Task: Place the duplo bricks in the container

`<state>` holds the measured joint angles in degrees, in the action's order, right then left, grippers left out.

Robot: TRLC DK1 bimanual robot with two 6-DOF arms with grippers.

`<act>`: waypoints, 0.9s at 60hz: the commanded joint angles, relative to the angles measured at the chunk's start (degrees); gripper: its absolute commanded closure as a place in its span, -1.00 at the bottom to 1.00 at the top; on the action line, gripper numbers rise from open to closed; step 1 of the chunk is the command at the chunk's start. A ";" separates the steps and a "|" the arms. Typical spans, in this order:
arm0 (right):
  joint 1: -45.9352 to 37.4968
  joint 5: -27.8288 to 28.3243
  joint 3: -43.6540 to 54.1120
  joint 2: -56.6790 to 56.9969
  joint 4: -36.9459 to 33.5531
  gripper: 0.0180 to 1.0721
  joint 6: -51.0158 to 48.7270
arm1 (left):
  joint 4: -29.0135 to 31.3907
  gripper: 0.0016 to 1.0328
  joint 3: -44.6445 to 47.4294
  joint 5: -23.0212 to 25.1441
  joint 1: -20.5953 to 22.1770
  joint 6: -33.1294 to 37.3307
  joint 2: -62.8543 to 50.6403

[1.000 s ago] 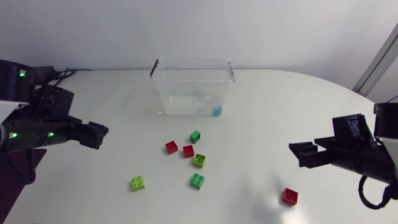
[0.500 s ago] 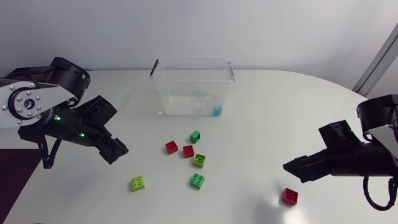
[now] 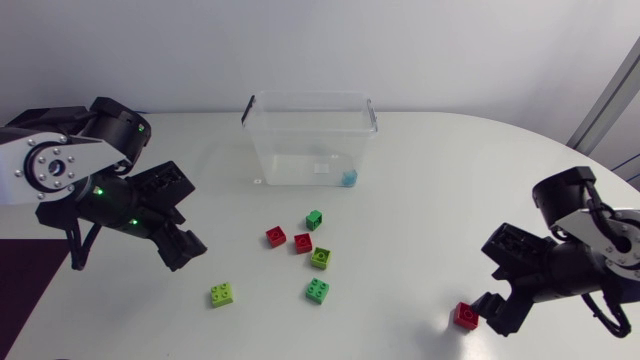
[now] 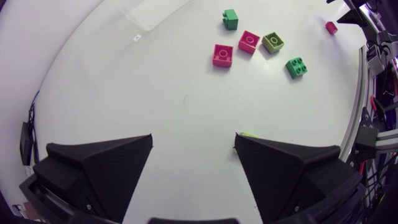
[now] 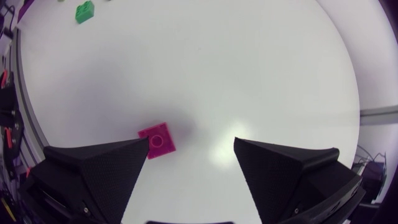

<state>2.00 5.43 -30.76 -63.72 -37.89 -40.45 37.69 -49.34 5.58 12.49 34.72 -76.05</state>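
On the table, bricks are scattered before the container. The right gripper is held wide open, empty, beside a red brick; the left gripper likewise, near a lime brick.

Your left arm has a round silver-grey part with a ring of little dark screws on it. It also has chunky black joints with small green lights glowing on them, and a thin black cable looped at its side. Your right arm has a white part, fat black joints and a dark looped cable of its own. The left gripper and the right gripper are both dull black, each with two wide fingers shaped like wedges.
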 commanded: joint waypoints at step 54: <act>3.36 1.07 2.29 -8.52 -0.08 0.42 -5.43 | 4.58 -0.77 5.13 0.39 5.97 13.00 -9.47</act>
<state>4.84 7.09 -28.71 -73.76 -37.26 -46.30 40.42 -46.02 5.58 17.32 44.64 -84.82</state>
